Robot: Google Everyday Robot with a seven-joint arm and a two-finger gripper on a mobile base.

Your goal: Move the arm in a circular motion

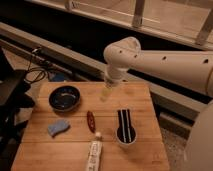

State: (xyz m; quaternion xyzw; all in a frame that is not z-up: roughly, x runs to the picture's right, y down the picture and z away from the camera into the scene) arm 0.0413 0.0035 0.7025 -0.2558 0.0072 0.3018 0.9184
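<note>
Dim, warm light. Light-brown wooden slat table (145, 102) fills the foreground. Pale yellowish gripper (106, 93) hangs over its far middle. Behind, a long grey ledge (60, 47) runs diagonally below a dark band; above, pale window posts (138, 14). Black cables (34, 70) lie at left.
</note>
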